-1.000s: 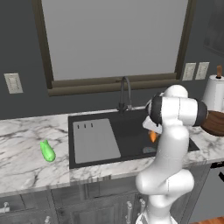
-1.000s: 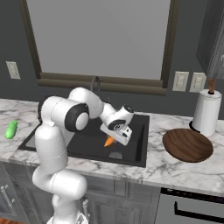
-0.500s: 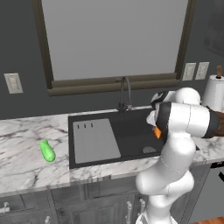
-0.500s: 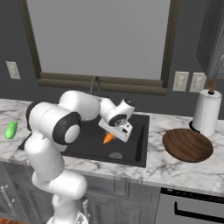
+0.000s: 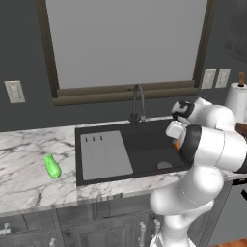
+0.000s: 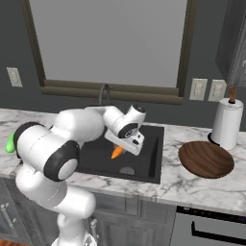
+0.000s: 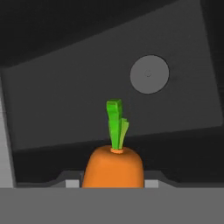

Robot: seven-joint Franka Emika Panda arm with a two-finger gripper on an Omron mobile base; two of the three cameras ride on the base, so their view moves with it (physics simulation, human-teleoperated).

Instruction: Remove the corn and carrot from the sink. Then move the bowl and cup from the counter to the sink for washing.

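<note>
My gripper (image 6: 120, 148) hangs over the black sink (image 6: 150, 156), shut on the orange carrot (image 6: 116, 153) with its orange tip pointing down. In the hand view the carrot (image 7: 113, 168) sits between my fingertips, with the sink floor (image 7: 57, 109) and the round drain (image 7: 149, 74) beyond it. From the left base view only a sliver of the carrot (image 5: 177, 144) shows behind my arm. The green corn (image 5: 52, 166) lies on the white marble counter (image 5: 29, 164), left of the sink (image 5: 144, 144). The brown wooden bowl (image 6: 206, 158) rests on the counter to the sink's right. The cup is out of view.
A dark curved faucet (image 5: 137, 103) stands behind the basin, and a grey drainboard panel (image 5: 103, 154) fills its left part. A paper towel roll (image 6: 226, 125) stands behind the bowl. My own elbow and forearm bulk over the sink's front edge.
The arm's elbow has swung forward and round over the sink's front. The carrot stays in the grip, at about the same spot above the basin.
</note>
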